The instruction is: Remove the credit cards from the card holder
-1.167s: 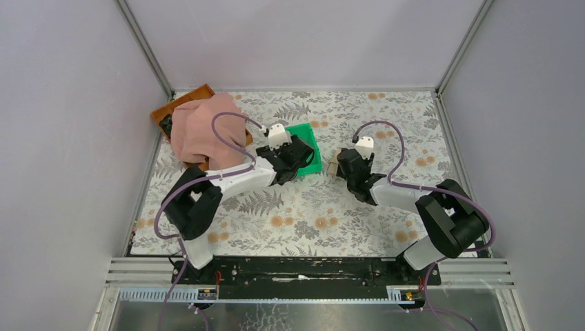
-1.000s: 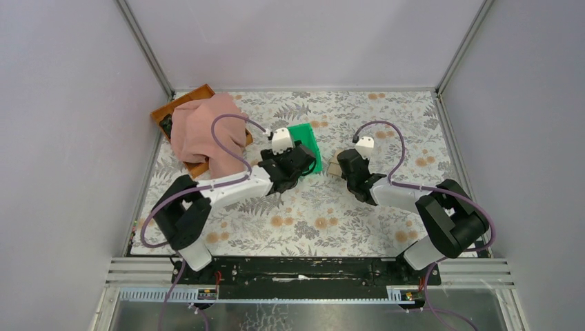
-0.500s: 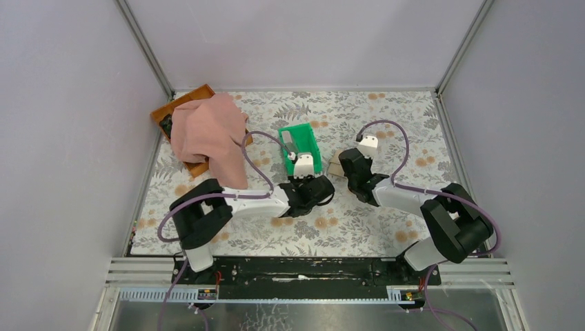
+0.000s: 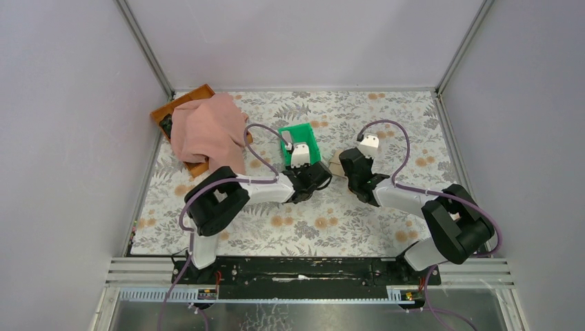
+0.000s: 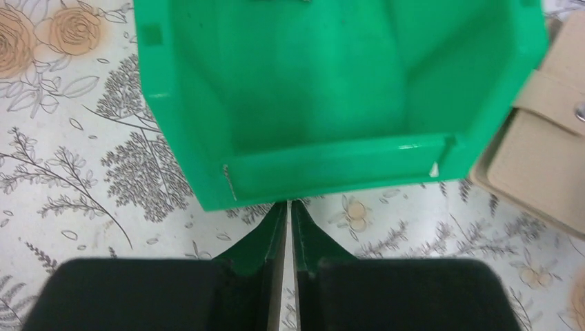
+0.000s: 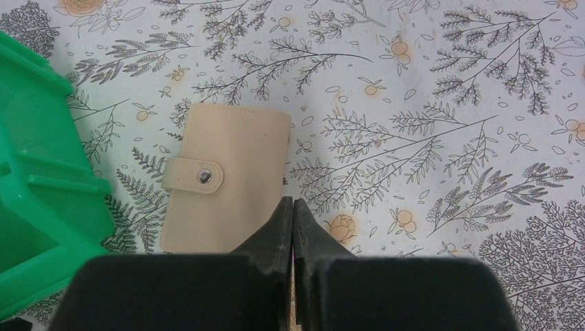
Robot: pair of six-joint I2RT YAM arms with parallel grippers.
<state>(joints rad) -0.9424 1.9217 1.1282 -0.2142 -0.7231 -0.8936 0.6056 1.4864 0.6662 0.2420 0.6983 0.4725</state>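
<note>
The card holder (image 6: 221, 179) lies closed on the flowered table, tan, with its snap flap fastened; it also shows at the right edge of the left wrist view (image 5: 545, 152). No credit cards show outside it; a small grey flat thing (image 4: 288, 141) in the green bin may be one. My right gripper (image 6: 292, 201) is shut and empty, its tips at the card holder's near right corner. My left gripper (image 5: 288, 204) is shut with only a hairline gap and holds nothing. Its tips are right at the near wall of the green bin (image 5: 331, 89).
The green bin (image 4: 303, 141) stands just left of the card holder (image 4: 334, 165). A pink cloth (image 4: 207, 131) is draped over a brown tray (image 4: 185, 102) at the back left. Grey walls close in the table on three sides.
My left arm left the bin, swung towards the near middle and then came up to the bin's near wall. Its gripper went from open to shut. The right gripper barely shifted.
</note>
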